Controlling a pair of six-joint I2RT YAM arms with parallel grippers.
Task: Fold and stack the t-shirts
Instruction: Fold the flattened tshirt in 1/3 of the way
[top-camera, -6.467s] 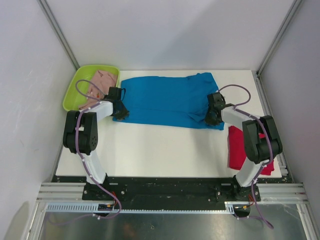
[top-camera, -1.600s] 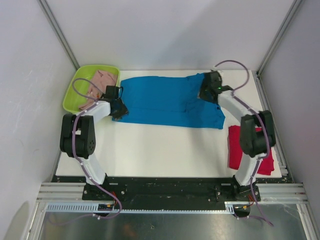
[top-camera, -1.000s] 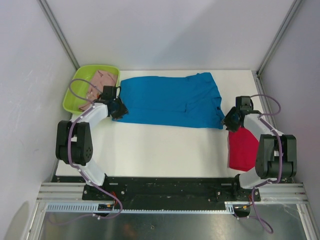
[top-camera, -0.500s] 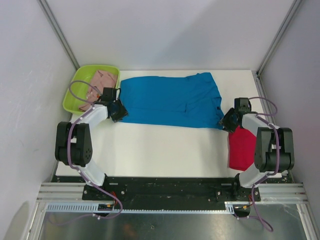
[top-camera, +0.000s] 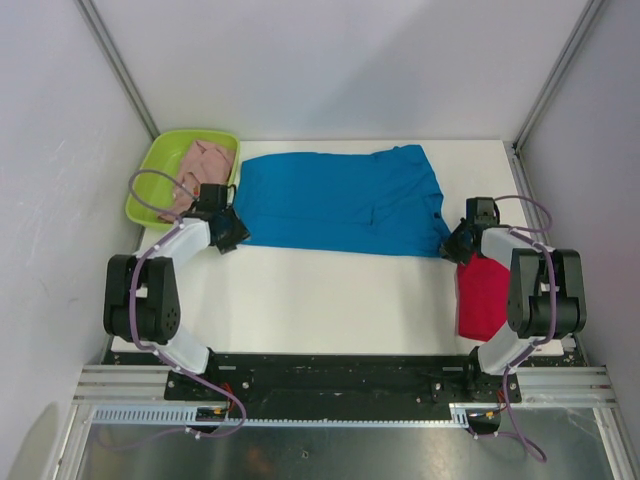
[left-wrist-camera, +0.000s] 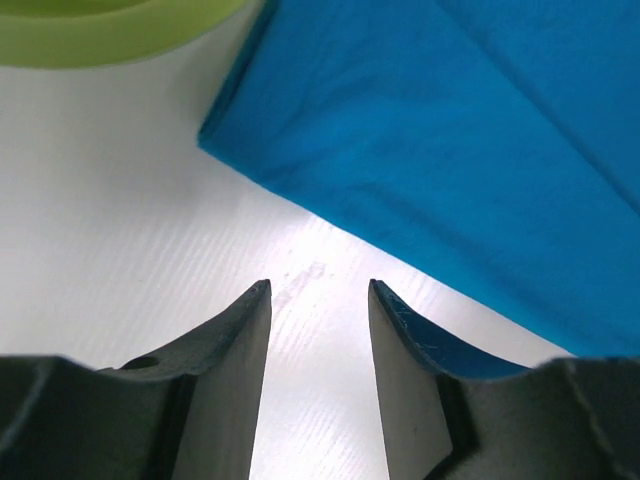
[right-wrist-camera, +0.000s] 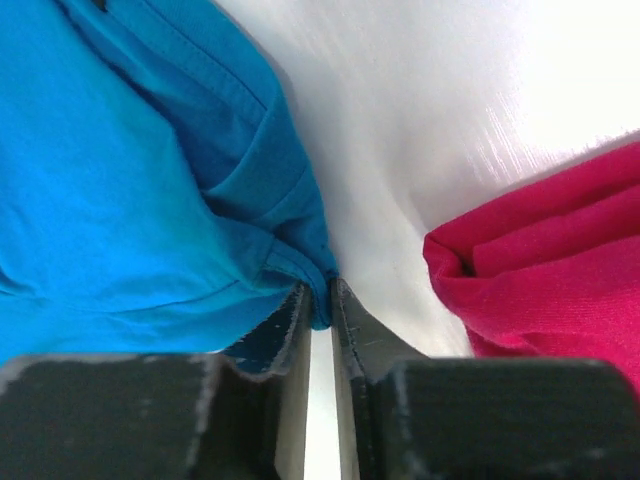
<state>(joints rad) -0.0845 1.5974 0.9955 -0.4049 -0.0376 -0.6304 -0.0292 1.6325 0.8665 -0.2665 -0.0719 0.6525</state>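
The bright blue t-shirt (top-camera: 340, 200) lies spread flat across the far half of the table. My left gripper (top-camera: 229, 237) is open and empty at its near-left corner (left-wrist-camera: 420, 150), just off the cloth over bare table (left-wrist-camera: 150, 230). My right gripper (top-camera: 455, 246) is shut on the blue shirt's near-right corner (right-wrist-camera: 322, 300). The red t-shirt (top-camera: 490, 295) lies folded at the right edge, next to the right gripper; it also shows in the right wrist view (right-wrist-camera: 540, 260). The pale pink t-shirt (top-camera: 200, 165) lies crumpled in the lime-green tray (top-camera: 160, 165).
The lime-green tray's rim (left-wrist-camera: 110, 30) is just beyond the blue shirt's left corner. Grey walls and metal frame posts enclose the table on three sides. White tabletop (top-camera: 330, 300) lies between the blue shirt and the near edge.
My right gripper shifted slightly right and is now shut on the blue shirt's near-right corner. My left gripper slid slightly left and nearer, off the shirt's corner.
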